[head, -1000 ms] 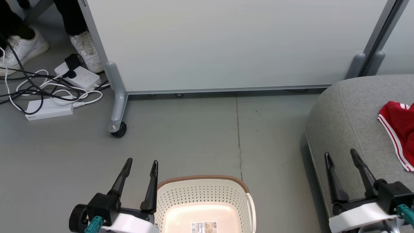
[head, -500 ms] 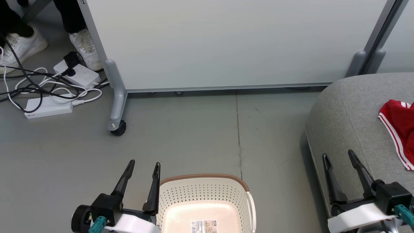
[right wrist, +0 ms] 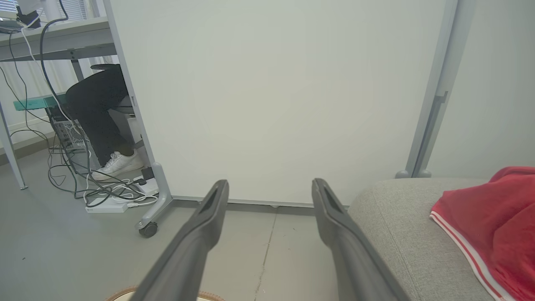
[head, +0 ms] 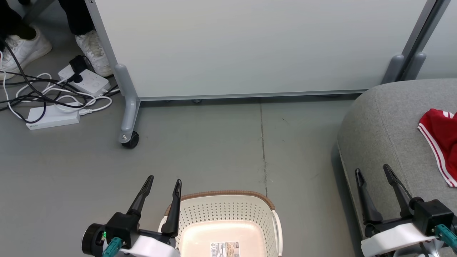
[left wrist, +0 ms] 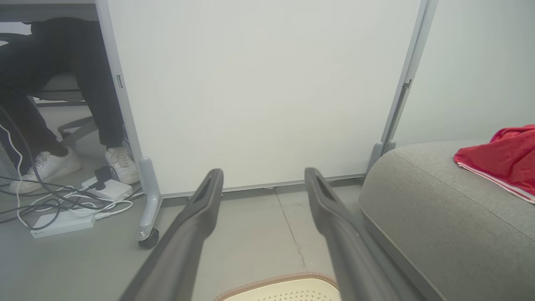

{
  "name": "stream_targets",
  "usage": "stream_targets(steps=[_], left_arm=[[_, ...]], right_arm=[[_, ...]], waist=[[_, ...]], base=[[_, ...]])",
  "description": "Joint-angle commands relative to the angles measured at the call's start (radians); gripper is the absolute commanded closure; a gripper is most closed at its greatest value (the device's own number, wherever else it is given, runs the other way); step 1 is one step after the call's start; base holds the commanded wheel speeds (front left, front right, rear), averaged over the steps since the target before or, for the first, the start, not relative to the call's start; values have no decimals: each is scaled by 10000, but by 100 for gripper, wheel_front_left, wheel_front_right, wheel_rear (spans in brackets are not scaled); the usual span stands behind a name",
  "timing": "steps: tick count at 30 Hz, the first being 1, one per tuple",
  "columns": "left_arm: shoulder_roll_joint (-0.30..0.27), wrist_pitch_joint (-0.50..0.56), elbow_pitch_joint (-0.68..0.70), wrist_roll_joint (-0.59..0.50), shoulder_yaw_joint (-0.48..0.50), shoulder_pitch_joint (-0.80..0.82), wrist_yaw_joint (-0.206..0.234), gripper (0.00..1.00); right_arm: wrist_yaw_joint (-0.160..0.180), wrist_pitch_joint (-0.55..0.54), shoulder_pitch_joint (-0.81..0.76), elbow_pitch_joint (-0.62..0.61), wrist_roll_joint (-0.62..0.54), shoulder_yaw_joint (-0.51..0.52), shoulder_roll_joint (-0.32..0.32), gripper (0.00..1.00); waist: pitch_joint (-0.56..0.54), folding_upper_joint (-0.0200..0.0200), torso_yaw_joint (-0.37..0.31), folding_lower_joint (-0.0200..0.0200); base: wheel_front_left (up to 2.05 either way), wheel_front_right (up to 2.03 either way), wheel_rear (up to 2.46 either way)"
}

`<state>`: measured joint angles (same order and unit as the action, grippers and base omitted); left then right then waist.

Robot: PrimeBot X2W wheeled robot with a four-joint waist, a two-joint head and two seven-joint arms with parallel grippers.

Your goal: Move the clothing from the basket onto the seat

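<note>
"Red cloth at the right edge of the head view: is that the clothing [head: 441,142]?"

"Yes. It lies on the grey seat [head: 385,121], red with thin white stripes along its hem, and the frame's edge cuts it off."

"And the basket [head: 221,193]?"

"Bottom centre, standing on the grey floor [head: 214,142]. Its brown-trimmed rim and perforated cream wall show, and its pale bottom carries a printed label."

"How do the tools stand?"

"The left gripper [head: 164,179] sits at the lower left, its fingers spread and holding nothing; the inner finger overlaps the basket's near-left rim, though I cannot tell whether it touches. The right gripper [head: 371,168] is at the lower right, over the seat's left edge, fingers likewise parted with nothing between them, well apart from the clothing."

"What fills the top of the frame?"

"A pale partition panel [head: 250,46] on a grey post with a caster [head: 131,140]. At the upper left lie white power strips [head: 53,117] with tangled cables, and a person's white shoes [head: 93,48]."
</note>
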<state>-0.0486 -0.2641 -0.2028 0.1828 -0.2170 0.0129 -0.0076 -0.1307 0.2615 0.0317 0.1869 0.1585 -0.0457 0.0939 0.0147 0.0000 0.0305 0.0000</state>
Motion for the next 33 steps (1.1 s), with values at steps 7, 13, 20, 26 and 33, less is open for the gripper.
stream_targets(steps=[7,13,20,26,33], left_arm=[[-40,-3,-217,171,130,184,-161,0],[-38,-3,-417,346,257,167,-443,0],[-40,-3,-478,570,396,151,-570,0],[-38,-3,-446,806,521,146,-627,0],[21,42,-744,895,462,-195,-617,100]], right_arm=[[-3,49,76,37,21,20,-9,0],[-3,49,90,18,5,38,-40,0],[-3,49,58,4,-20,35,-60,0],[-3,49,75,33,-20,28,-57,0],[0,-53,-184,316,112,21,-154,100]], waist=[[8,0,-2,0],[-17,0,-8,0],[-37,0,-11,0],[-47,0,-4,0],[-54,0,-4,0]], base=[[0,0,0],[0,0,0],[0,0,0],[0,0,0],[0,0,0]])
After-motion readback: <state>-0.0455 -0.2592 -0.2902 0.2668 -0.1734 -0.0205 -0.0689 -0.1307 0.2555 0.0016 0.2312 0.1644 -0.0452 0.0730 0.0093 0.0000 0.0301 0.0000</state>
